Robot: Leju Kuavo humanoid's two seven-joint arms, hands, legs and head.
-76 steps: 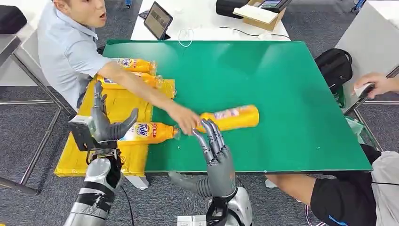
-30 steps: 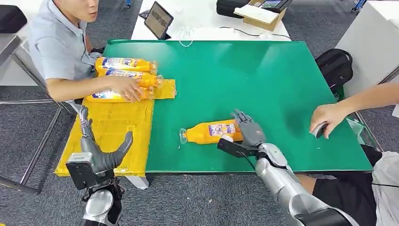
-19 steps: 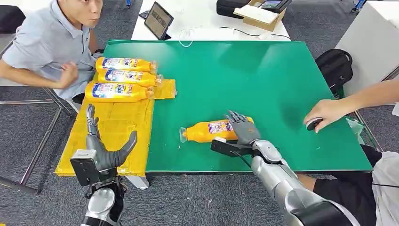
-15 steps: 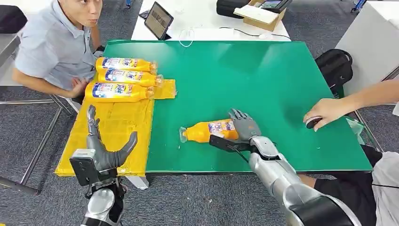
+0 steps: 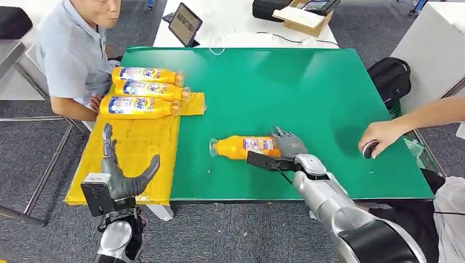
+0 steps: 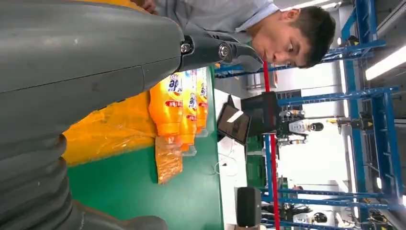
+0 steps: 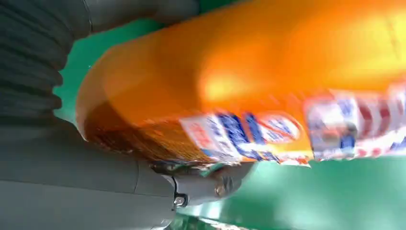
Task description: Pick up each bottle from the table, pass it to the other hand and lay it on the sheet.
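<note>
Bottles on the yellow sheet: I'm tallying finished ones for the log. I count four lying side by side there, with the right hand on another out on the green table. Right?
Not quite: the head view shows three bottles lying side by side on the yellow sheet, not four. The rest holds: the right hand is on another bottle out on the green table.

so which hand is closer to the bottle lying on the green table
Right. The right hand is wrapped around the base end of the bottle on the green table. The left hand hovers apart from it, open, over the yellow sheet.
</note>
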